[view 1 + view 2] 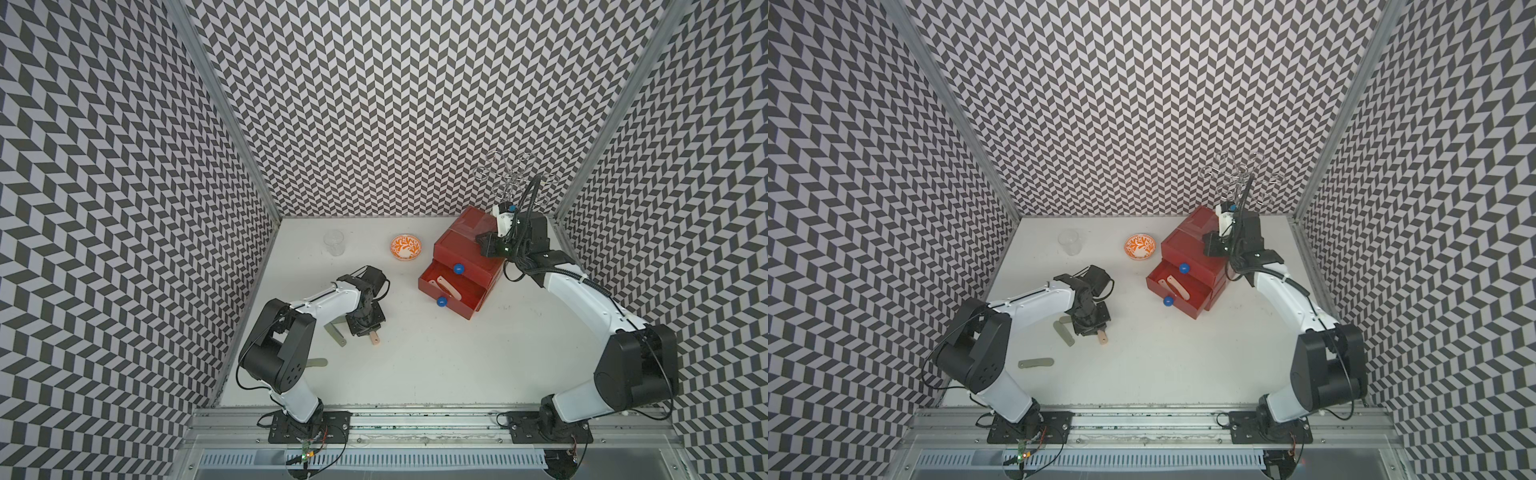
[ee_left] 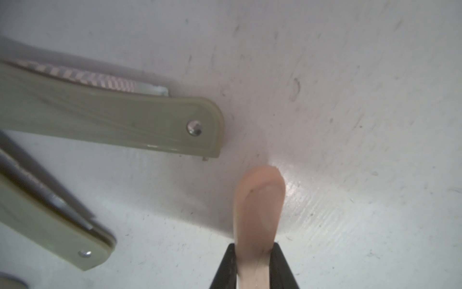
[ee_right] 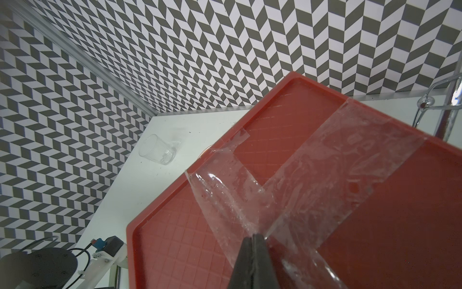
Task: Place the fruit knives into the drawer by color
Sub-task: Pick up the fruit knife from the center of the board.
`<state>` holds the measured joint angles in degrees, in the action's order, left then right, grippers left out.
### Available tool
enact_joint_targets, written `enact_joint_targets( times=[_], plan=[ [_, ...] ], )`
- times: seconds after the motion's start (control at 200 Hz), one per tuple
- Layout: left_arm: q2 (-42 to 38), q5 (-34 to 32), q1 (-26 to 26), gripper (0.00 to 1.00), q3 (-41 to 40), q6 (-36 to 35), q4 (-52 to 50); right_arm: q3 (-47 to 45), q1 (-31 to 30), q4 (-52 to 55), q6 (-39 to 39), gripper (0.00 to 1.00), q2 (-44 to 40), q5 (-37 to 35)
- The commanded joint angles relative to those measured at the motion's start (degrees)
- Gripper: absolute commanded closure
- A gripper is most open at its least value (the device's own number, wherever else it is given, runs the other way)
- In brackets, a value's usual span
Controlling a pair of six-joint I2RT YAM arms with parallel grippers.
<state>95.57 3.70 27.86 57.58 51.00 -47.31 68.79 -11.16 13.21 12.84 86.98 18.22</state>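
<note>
Left wrist: your left claw [image 2: 253, 252] clenches one peach fruit knife [image 2: 260, 200] low over the desk [image 2: 350, 125], beside grey-green knives [image 2: 112, 117]. Right claw [image 3: 253, 240], pinched together, hangs over the red drawer chest [image 3: 375, 225]; peach knives [image 1: 451, 289] lie in its open drawer [image 1: 469, 305].

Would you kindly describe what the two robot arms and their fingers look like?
Both the left arm and right arm have glossy white shell links joined by bulky black rounded joint housings, on black bolted base plates. Thin black cables loop along them. The fingers are matte black, tapering wedges.
</note>
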Motion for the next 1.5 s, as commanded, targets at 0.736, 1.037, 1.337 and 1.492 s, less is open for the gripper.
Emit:
enact_joint_targets(
  times=[0.736,1.037,1.337,1.492],
  plan=[
    [-4.8,2.4,0.6,0.94,7.5,-0.4,-3.5,-3.0,0.4,15.1,-0.2,0.99,4.0,-2.6],
    [-7.2,5.6,1.8,0.94,13.9,2.1,-3.4,-2.9,0.4,15.4,-0.3,0.99,3.9,-2.9],
    [-9.5,9.8,2.2,0.93,18.7,5.7,0.6,-2.5,0.4,15.7,-0.4,0.99,4.2,-3.0],
    [-8.9,13.0,3.8,0.93,20.0,7.3,4.7,-2.0,0.4,16.1,-0.4,0.99,4.1,-3.2]
  ],
)
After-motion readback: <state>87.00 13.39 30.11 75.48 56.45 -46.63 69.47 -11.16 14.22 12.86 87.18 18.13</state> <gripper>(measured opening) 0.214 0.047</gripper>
